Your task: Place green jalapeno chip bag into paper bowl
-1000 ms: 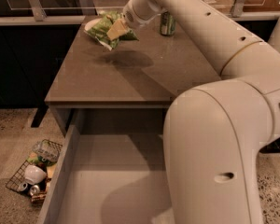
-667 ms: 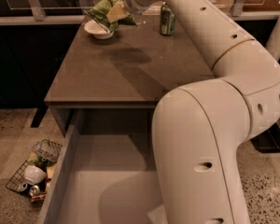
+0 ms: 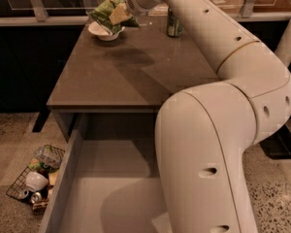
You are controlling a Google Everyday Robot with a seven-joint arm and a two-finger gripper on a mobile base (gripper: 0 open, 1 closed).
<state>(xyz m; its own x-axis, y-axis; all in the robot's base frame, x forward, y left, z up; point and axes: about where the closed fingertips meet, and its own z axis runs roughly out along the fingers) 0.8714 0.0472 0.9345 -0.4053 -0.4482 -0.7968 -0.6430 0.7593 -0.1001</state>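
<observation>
Green jalapeno chip bag: held aloft just over paper bowl at far left corner of bench; lower edge near or touching rim, contact not resolvable. Judged light, soft, crinkly, with slippery film and fragile contents; best taken at a sealed end or pinched fold, moderate force. Long axis tilted, lower end toward bowl; wider than bowl. Gripper clamped on bag's right side, above bowl.

The end effector, clamped on the green jalapeno chip bag, has risen and moved back toward the far left of the bench. The paper bowl, mostly hidden a second ago, now shows directly beneath the bag.
</observation>
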